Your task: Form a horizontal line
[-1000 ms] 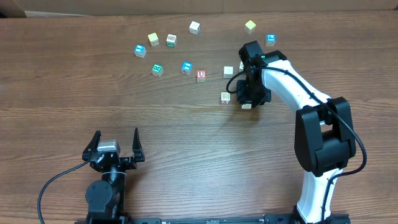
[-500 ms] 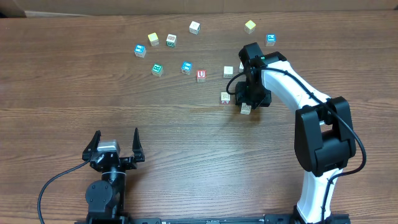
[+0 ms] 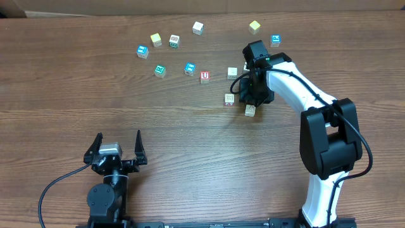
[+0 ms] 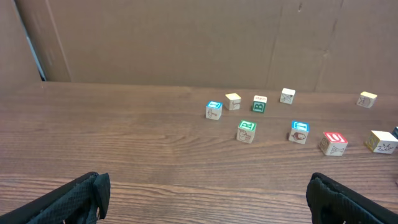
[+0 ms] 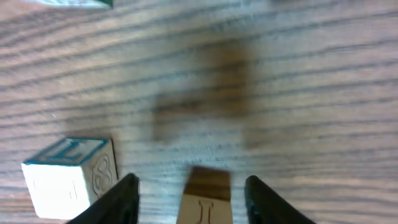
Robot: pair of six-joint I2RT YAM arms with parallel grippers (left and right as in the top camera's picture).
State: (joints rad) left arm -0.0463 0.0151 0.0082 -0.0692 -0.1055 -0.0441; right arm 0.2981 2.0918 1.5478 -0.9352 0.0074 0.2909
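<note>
Twelve small cubes show clearly on the wooden table (image 3: 76,95) from overhead: three blue-faced, two yellow, two green-marked, one red (image 3: 204,76), one white and three pale. The horizontal line (image 3: 229,99) so far amounts to two pale wooden cubes right of centre, near each other but apart and not level. The nearer cube (image 3: 250,111) sits slightly right of its neighbour.

The right arm (image 3: 297,88) reaches from its base at the near right, far and leftward, with its wrist turned down over that nearer cube. The right gripper (image 5: 193,199) has its fingers spread. The cube (image 5: 205,202) stands between them with a gap on each side, so neither pad grips it. In the wrist view a cube with a teal-edged face (image 5: 68,180) lies just left of the fingers.

The left arm sits folded at the near left. The left gripper (image 3: 117,152) points toward the far side with its fingers wide apart, holding nothing and well clear of every cube. Nine cubes show ahead of it in its wrist view.
</note>
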